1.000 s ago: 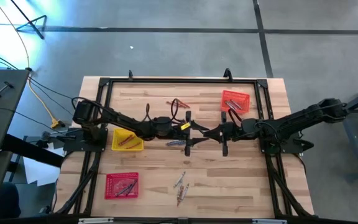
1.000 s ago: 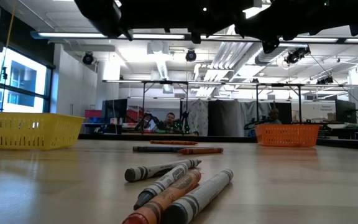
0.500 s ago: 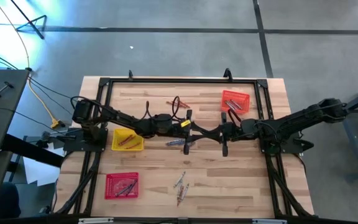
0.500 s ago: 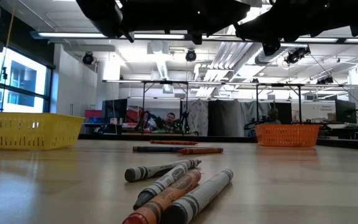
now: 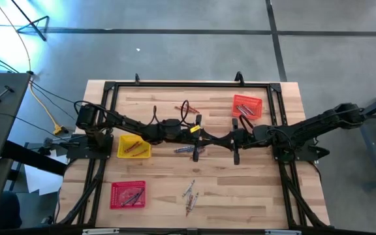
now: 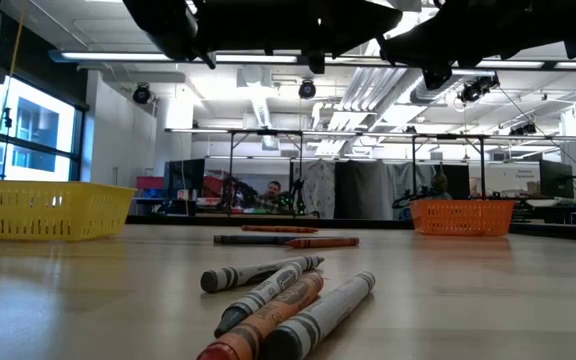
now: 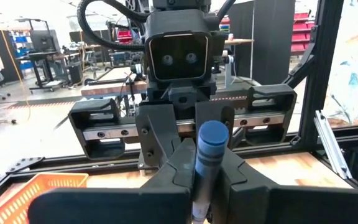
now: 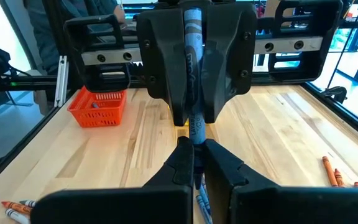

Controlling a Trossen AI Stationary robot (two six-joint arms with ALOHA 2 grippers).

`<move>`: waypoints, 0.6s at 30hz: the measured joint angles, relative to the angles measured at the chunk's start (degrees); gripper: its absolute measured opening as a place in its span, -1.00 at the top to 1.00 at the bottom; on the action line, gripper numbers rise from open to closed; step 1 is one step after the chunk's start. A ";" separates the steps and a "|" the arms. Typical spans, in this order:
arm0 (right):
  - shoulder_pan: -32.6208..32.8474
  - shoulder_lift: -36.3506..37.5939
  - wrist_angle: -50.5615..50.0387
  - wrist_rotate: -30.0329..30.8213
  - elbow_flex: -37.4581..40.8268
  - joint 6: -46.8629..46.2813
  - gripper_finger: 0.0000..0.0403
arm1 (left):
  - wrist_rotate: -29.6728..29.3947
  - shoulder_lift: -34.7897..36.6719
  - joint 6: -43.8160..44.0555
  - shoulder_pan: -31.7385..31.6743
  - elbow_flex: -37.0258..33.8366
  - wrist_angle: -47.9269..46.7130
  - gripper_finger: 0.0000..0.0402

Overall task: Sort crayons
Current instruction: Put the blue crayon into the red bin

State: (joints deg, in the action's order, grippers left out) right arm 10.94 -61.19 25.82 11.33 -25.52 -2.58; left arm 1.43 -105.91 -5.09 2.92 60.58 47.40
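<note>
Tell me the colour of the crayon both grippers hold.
Blue crayon, clearest in the left wrist view.

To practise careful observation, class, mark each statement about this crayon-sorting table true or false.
1. The left tool and the right tool are both shut on one blue crayon. True.
2. The orange tray holds nothing. False: crayons lie inside it.
3. The yellow tray sits on the left arm's side of the table. True.
4. Every crayon is already in a tray. False: a group of loose crayons lies on the bare wood near the front edge.
</note>
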 joint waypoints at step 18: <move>-0.02 0.39 -1.03 -0.90 0.00 -2.54 0.38 | -0.61 0.00 -1.95 0.00 0.00 -0.13 0.99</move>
State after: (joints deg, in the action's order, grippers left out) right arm 10.92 -60.80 24.79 10.44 -25.52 -5.11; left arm 0.82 -105.91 -7.04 2.92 60.58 47.27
